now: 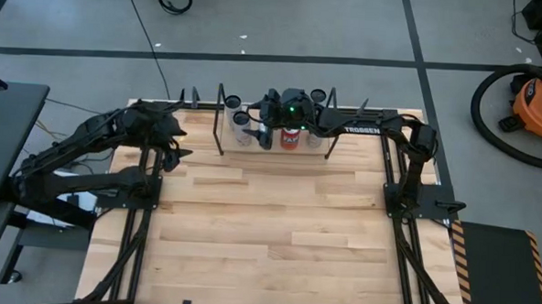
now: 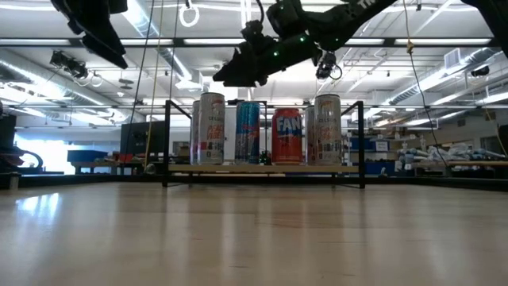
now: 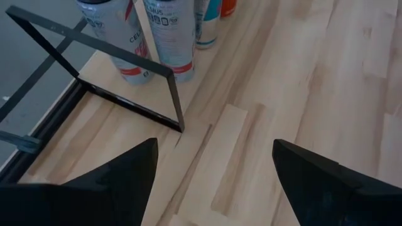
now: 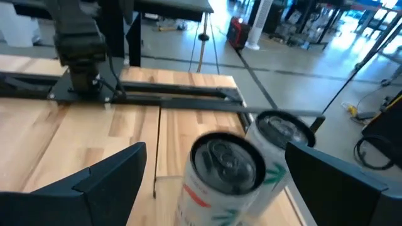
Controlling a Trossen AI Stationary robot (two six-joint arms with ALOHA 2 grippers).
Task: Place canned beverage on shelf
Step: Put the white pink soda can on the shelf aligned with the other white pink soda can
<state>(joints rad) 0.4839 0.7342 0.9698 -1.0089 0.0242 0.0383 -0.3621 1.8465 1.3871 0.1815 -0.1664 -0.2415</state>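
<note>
Where the butcher-block bench (image 1: 268,225) meets grey floor at nine o'clock, the left hand (image 3: 213,169) hangs spread over bare wood near the shelf's (image 1: 273,150) black end frame. At twelve o'clock the shelf carries six upright cans: two white cans (image 2: 211,129), blue can (image 2: 248,133), orange can (image 2: 288,136), two pale cans (image 2: 327,129). Above them hovers the right hand (image 4: 213,176), spread, empty. At two o'clock an orange vacuum (image 1: 540,107) stands.

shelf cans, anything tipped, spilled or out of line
Nothing stands out. The cans stand upright in a row on the shelf, with no spill showing. The right end effector hangs open above them; the left end effector waits open off to the side.
</note>
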